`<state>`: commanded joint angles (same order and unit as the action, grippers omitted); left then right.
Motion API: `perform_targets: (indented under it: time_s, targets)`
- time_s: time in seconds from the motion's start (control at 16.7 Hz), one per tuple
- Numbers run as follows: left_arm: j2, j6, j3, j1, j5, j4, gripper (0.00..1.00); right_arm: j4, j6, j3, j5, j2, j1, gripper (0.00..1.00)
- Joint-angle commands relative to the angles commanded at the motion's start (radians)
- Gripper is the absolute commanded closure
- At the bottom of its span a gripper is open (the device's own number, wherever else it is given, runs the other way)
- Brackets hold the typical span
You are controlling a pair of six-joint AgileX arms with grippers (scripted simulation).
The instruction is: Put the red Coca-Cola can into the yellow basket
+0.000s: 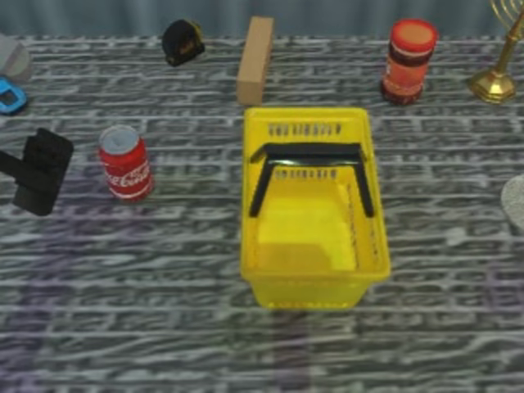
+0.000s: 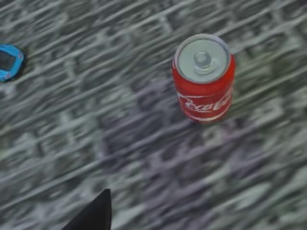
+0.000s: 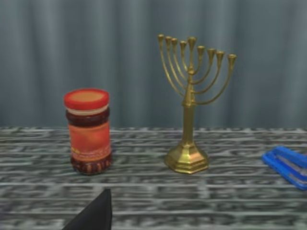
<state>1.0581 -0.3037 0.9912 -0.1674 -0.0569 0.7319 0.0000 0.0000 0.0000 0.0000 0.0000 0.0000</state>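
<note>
While the can (image 1: 125, 163) stands upright on the bench (image 1: 164, 327), nothing is touching it, so the step in hand looks like the reach and grab. It sits on the left side of the bench, just beside the left fingers (image 1: 39, 170), which hang a little to its left. From the left wrist view the can (image 2: 204, 77) shows its silver top, with one dark fingertip (image 2: 93, 214) well short of it. I cannot tell if the left fingers are wide or narrow.

To do this well, the fingers should be wide first, then come in with one on each side of the can, around its middle, not near the top. They should close softly so the round can does not slip or tip over. A bump from the side could knock it down and make it roll.

The basket (image 1: 314, 210) sits in the middle of the bench, on the far side of the can from the fingers, and it looks empty. Its black handles (image 1: 311, 160) cross over part of the opening. So I think the can should be lifted high, carried over the rim, and let down in the open part past the handles.

The right arm is parked off to the right. Its fingers cannot be made out in the top view, and its wrist view faces a jar (image 3: 88, 130) and a gold candle holder (image 3: 192, 105).
</note>
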Motion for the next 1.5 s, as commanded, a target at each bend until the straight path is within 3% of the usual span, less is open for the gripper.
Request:
perform_targets:
  time_s: [0.42,0.78,1.26,1.5]
  targets:
    - [0.742,-0.177,0.621,-0.038,0.023,0.370,0.00,0.000,0.000,0.000,0.000,0.000,0.000,0.00]
    - [1.179,-0.281,1.001,-0.048,0.046,0.555,0.00,0.000,0.000,0.000,0.000,0.000,0.000,0.00]
    - [1.265,-0.304,1.083,-0.044,0.052,0.588,0.00,0.000,0.000,0.000,0.000,0.000,0.000,0.00]
    - [1.274,-0.306,1.015,-0.047,0.053,0.513,0.00,0.000,0.000,0.000,0.000,0.000,0.000,0.00]
